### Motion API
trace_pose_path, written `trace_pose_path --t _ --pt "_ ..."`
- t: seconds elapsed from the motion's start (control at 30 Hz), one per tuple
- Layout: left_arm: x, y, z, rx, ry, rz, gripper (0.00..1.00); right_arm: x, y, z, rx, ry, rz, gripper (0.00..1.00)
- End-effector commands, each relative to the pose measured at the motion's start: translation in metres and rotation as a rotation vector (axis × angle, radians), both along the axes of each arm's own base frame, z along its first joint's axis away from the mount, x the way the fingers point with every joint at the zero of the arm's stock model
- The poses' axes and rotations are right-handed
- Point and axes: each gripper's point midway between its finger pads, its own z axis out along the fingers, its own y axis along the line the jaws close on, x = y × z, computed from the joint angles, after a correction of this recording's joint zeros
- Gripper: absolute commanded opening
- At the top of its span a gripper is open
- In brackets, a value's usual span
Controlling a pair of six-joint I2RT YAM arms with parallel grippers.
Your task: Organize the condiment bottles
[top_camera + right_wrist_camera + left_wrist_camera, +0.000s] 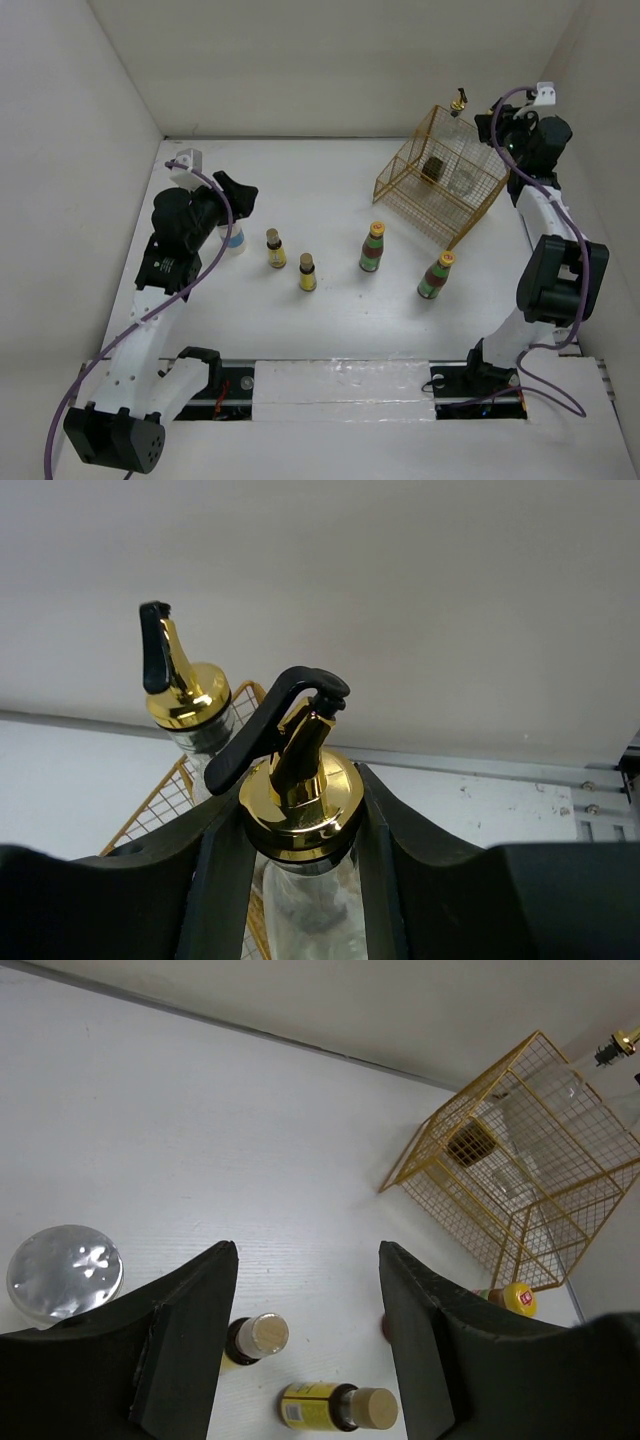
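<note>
Where the white table (330, 190) runs back to the wall, a gold wire basket (400, 172) sits at the far right, a box-shaped cage with a dark object (433, 168) inside that is too unclear to name. At the basket's far right corner the right gripper (300, 855) is clamped on a tall clear glass bottle with a gold pourer (300, 798), its fingers pressed to the neck just under the gold collar. Whether that bottle stands inside the wires cannot be told. A second clear glass bottle with a gold pourer (187, 698) stands just beside it, on its left in the right wrist view, rising above the basket's rim. On the table in front of the basket, a green-and-red-labelled bottle with a yellow cap (373, 247) stands upright near the middle, and its twin bottle (436, 275) stands nearer the right arm. A white bottle with a blue band (236, 240) stands at the left, showing a silver top in the left wrist view. The left gripper (307, 1280) hangs high above the table, fingers apart with nothing between them. Between the white bottle and the labelled pair, a small yellow bottle with a brown cap (275, 249) and another small yellow bottle (307, 272) stand upright, near each other but not touching.
</note>
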Motion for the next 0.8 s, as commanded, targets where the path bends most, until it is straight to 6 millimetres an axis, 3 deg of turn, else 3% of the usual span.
trace_pose_path --t 0.0,0.17,0.23,0.43,0.57,0.6,0.63,0.7,0.77 --pt "0.0 -0.004 0.011 -0.016 -0.046 -0.026 0.55 -0.013 0.005 0.057 0.003 -0.174 0.011 0.18" --pt "0.0 -0.004 0.015 -0.026 -0.052 -0.024 0.59 -0.012 0.004 0.042 0.014 -0.134 0.001 0.2" --pt "0.001 -0.005 0.01 -0.023 -0.032 -0.024 0.62 -0.013 0.004 0.03 0.028 -0.108 0.001 0.28" --pt "0.001 -0.005 0.017 -0.033 -0.038 -0.023 0.67 -0.014 0.002 0.029 0.034 -0.093 -0.011 0.59" --pt "0.0 -0.005 0.029 -0.045 -0.055 -0.022 0.73 -0.019 0.004 0.044 0.038 -0.113 -0.009 0.7" --pt "0.001 -0.006 0.024 -0.05 -0.031 -0.02 0.75 -0.023 0.005 0.053 0.036 -0.123 -0.009 0.71" --pt "0.0 -0.006 0.036 -0.054 -0.056 -0.021 0.8 -0.023 0.005 0.051 0.046 -0.113 -0.008 0.73" --pt "0.002 -0.009 0.04 -0.072 -0.038 -0.01 0.81 -0.033 0.007 0.077 0.05 -0.148 -0.014 0.79" --pt "0.002 -0.009 0.066 -0.078 -0.094 0.011 1.0 -0.041 0.014 0.091 0.049 -0.165 -0.008 0.83"
